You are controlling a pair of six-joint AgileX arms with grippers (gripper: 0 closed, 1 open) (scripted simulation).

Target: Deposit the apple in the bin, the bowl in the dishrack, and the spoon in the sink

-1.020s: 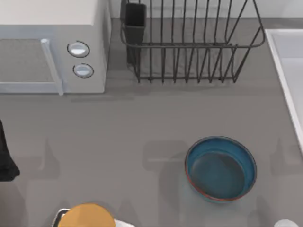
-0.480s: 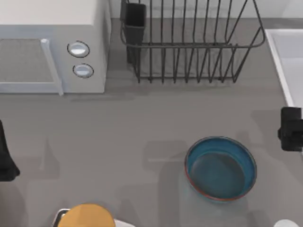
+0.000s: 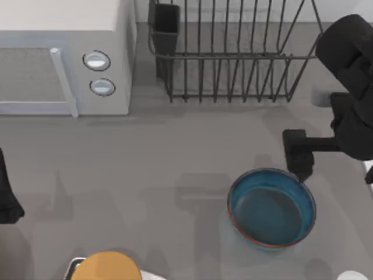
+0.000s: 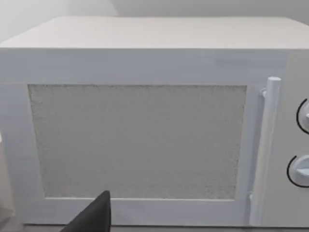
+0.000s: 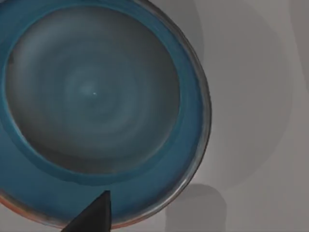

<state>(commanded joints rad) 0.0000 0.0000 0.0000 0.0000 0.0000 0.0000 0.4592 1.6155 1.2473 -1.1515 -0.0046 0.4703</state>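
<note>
The blue bowl (image 3: 271, 208) with its reddish-brown rim stands upright on the grey table at the front right. Seen from the right wrist, the bowl (image 5: 96, 106) lies directly below, with nothing inside it. My right gripper (image 3: 298, 156) hangs just behind the bowl's back right rim, its arm reaching in from the right. The black wire dishrack (image 3: 233, 58) stands at the back, its utensil cup (image 3: 166, 26) at the left corner. The sink (image 3: 368, 170) is mostly hidden behind the right arm. My left gripper (image 3: 6, 195) is parked at the left edge. The apple, spoon and bin are out of view.
A white microwave (image 3: 64, 58) with two round knobs fills the back left, and the left wrist looks straight at the microwave door (image 4: 137, 140). An orange-yellow round thing (image 3: 106, 266) sits at the front edge. Bare table lies between microwave and bowl.
My right arm has swung in from the right edge, moving left and covering the sink, until its gripper hangs by the bowl's back rim. The bowl and left arm have not moved.
</note>
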